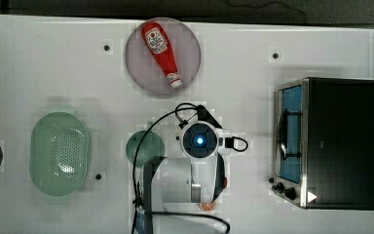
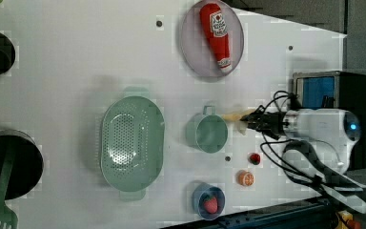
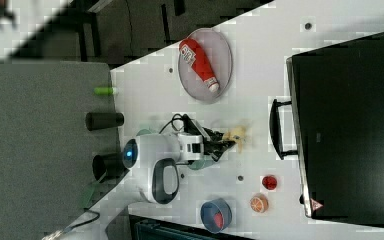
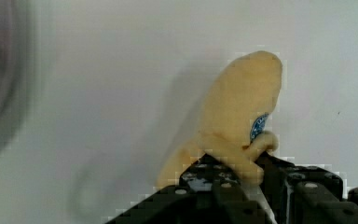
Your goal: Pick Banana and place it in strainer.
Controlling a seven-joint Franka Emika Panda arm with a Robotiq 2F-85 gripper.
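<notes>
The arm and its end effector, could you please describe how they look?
The arm has glossy white rounded shells with a dark grey panel and a glowing blue light on its wrist. Black cables loop along it. The end effector is black, with small pale screws showing in the wrist view.

A flat white tabletop [image 1: 53, 63] under even light; beyond its far edge, at the top view's top, lies a dark grey floor strip [image 1: 126, 7].

Banana [image 4: 240, 121]: pale yellow, small blue sticker. Strainer [image 2: 132, 142]: mint green, dotted with holes. Ketchup bottle [image 1: 161, 50]: red, white label and cap. Gripper [image 4: 242, 186]: black. Table [image 1: 53, 63]: white.
</notes>
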